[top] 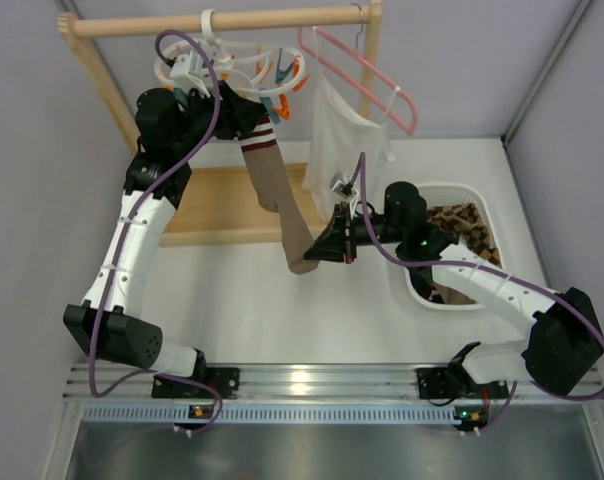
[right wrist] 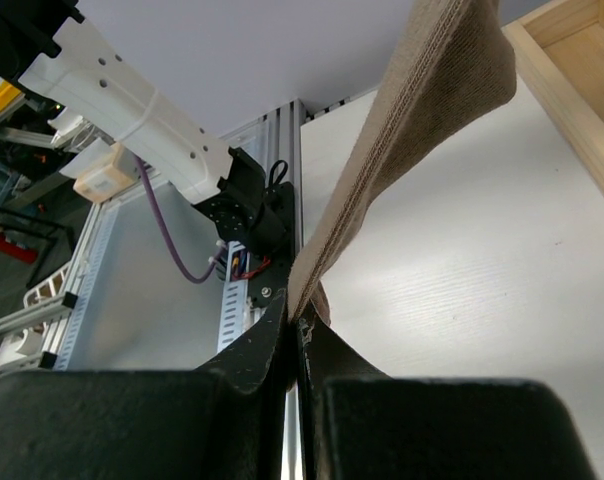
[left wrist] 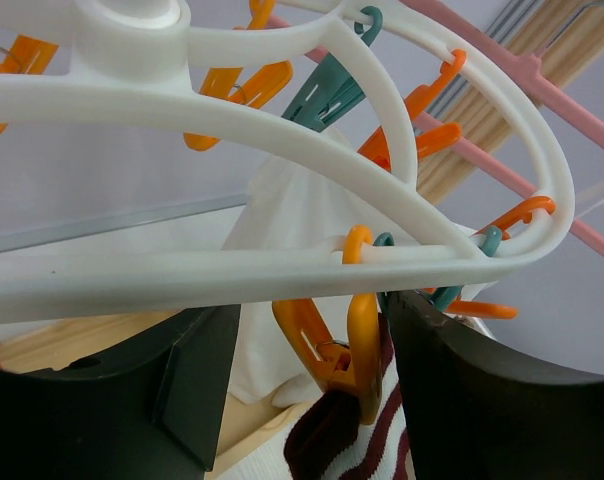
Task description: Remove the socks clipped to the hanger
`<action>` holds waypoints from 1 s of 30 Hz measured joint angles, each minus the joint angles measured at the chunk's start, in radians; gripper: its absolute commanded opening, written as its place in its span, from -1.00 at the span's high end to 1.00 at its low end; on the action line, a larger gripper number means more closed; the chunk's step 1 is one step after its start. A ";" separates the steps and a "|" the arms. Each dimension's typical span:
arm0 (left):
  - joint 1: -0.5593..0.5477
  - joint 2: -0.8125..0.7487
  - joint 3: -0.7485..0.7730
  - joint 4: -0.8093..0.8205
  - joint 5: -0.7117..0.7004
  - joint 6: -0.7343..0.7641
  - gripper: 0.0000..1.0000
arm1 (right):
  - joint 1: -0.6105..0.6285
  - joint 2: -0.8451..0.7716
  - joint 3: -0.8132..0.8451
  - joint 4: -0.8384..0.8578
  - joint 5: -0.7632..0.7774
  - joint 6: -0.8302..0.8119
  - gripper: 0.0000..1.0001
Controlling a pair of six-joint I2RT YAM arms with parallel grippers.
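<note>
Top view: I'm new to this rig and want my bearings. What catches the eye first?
A long brown sock hangs from the white ring hanger at the back and stretches down to the right gripper, which pinches its toe. The left gripper is up at the hanger, open around the orange clothespin on the sock's striped cuff. On the right, a white basket holds patterned cloth.

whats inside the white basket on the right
Brown blotch-patterned cloth lies in the basket. The right arm crosses over its near part, so anything lying there is hidden.
</note>
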 measured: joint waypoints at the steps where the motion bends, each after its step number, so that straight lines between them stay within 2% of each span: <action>1: 0.000 -0.002 -0.007 0.006 0.002 0.005 -0.28 | 0.000 0.000 0.000 0.000 0.000 -0.001 1.00; 4: 0.001 -0.003 -0.014 0.019 0.005 0.023 -0.16 | 0.000 0.000 0.006 -0.006 -0.001 -0.005 1.00; 5: 0.001 -0.003 -0.014 0.024 0.006 0.026 -0.07 | 0.000 0.000 0.006 -0.007 -0.002 -0.007 1.00; 10: 0.007 -0.003 -0.014 0.043 0.021 0.034 -0.03 | 0.000 0.000 0.007 -0.019 -0.004 -0.009 1.00; 11: 0.007 -0.003 -0.014 0.044 0.025 0.034 0.03 | 0.000 0.000 0.007 -0.021 -0.004 -0.009 1.00; 12: 0.007 -0.003 -0.014 0.045 0.026 0.035 0.22 | 0.000 0.001 0.007 -0.021 -0.005 -0.009 1.00; 15: 0.008 -0.003 -0.007 0.048 0.035 0.038 0.55 | 0.000 0.002 0.007 -0.021 -0.005 -0.009 1.00; 16: 0.008 -0.003 -0.005 0.050 0.038 0.039 0.77 | 0.000 0.002 0.007 -0.022 -0.007 -0.009 1.00; 20: 0.010 -0.003 -0.001 0.054 0.051 0.041 1.00 | 0.000 0.002 0.007 -0.023 -0.016 -0.009 1.00; 21: 0.010 -0.003 -0.001 0.054 0.051 0.040 1.00 | 0.000 0.002 0.007 -0.023 -0.018 -0.009 1.00; 22: 0.010 -0.003 -0.001 0.054 0.050 0.040 0.90 | 0.000 0.002 0.007 -0.023 -0.019 -0.009 1.00; 25: 0.010 -0.003 -0.001 0.054 0.046 0.032 0.32 | 0.000 0.002 0.006 -0.023 -0.018 -0.008 1.00; 26: 0.010 -0.004 -0.003 0.055 0.042 0.027 -0.15 | 0.000 0.001 0.005 -0.023 -0.018 -0.009 1.00; 29: 0.010 -0.027 -0.046 0.062 0.011 0.006 -0.40 | 0.000 -0.011 -0.009 -0.024 -0.006 -0.009 1.00; 30: 0.010 -0.038 -0.064 0.064 0.003 0.002 -0.43 | 0.000 -0.021 -0.017 -0.028 0.006 -0.013 1.00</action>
